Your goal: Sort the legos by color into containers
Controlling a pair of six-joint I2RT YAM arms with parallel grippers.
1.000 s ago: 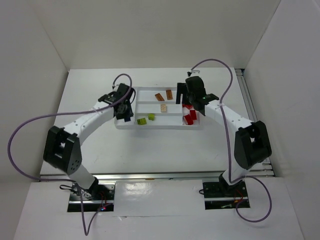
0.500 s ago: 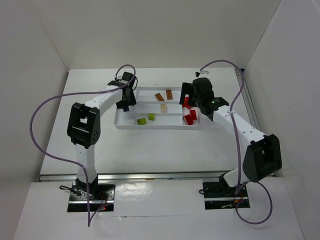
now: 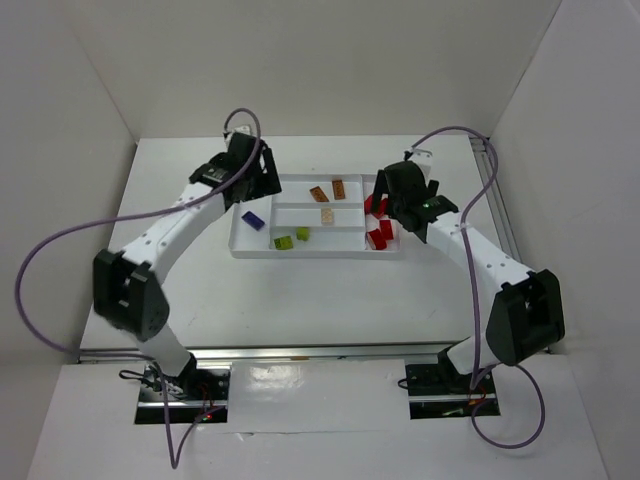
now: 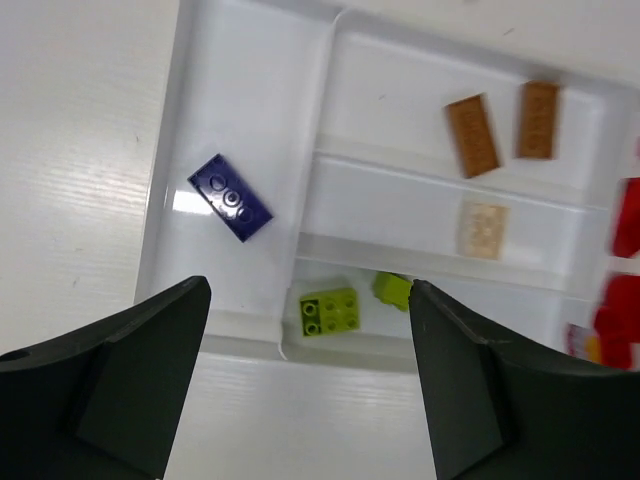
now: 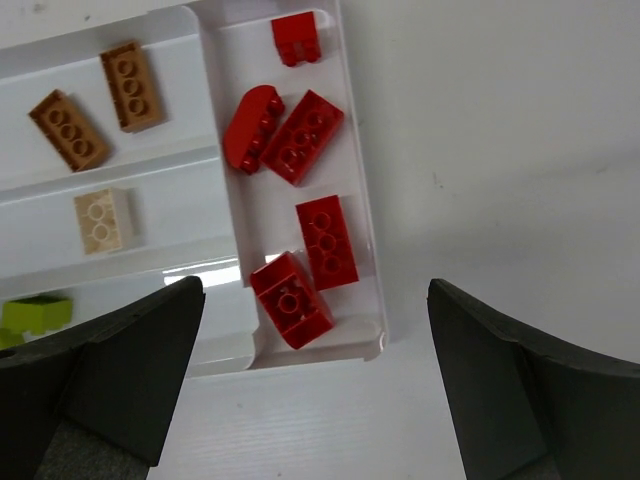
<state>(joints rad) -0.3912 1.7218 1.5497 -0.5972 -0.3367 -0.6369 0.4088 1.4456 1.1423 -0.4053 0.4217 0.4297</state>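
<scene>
Left wrist: glossy white tray (image 4: pixel 250 90), studded purple brick (image 4: pixel 230 197) flat; left tool (image 4: pixel 308 300), right tool (image 5: pixel 315 295) wide, empty.

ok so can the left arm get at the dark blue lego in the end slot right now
Probably yes. The left end effector is open above the tray, and the dark blue lego lies alone in its slot, nothing over it. Its walls could crowd a grasp.

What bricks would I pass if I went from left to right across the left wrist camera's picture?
dark blue brick → big green brick → small green brick → tilted brown brick → beige brick → straight brown brick → red bricks
</scene>
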